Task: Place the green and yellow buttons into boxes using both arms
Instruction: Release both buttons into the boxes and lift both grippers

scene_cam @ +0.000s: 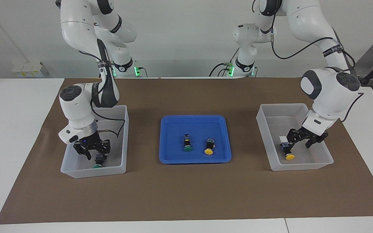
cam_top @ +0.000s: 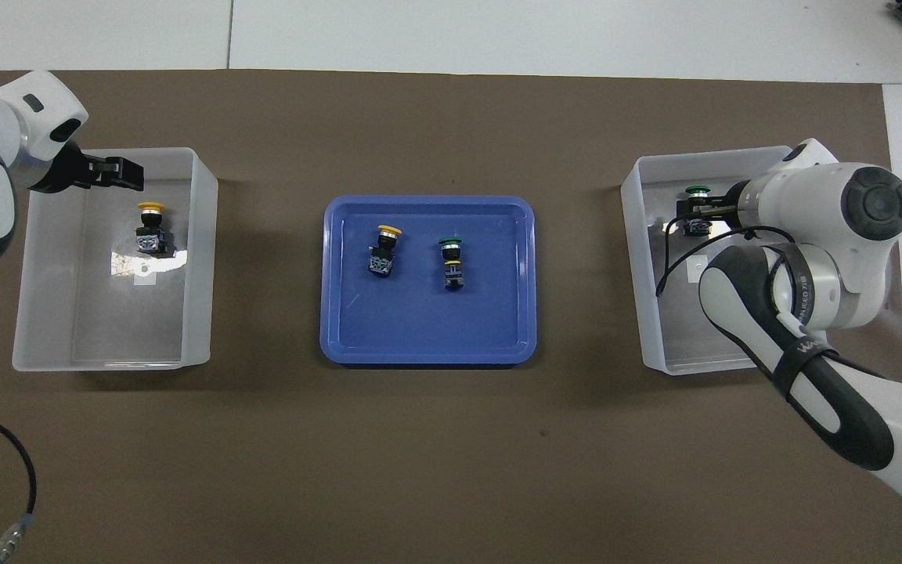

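The right claw (scene_cam: 96, 152) hangs low inside the translucent whitish plastic box (scene_cam: 92, 172) at the right arm's end of the desk. Its jaws stand wide, straddling the green-capped black push-button (scene_cam: 98, 161) on the box floor. If a finger is touching the button, which I cannot tell, lifting away could drag or flip it. The arm's dark cable droops into this box and may snag the rim.

The left claw (scene_cam: 300, 138), also wide, is over the matching box (scene_cam: 299, 165) at the left arm's end. The yellow-capped button (scene_cam: 288, 152) lies free on the box floor, well below the claw and clear of its fingers.

In the shallow blue tray (scene_cam: 194, 117) mid-desk, a second green button (scene_cam: 187, 144) and a second yellow button (scene_cam: 209, 147) lie close together. Both arms reaching in at once risk crowding each other.
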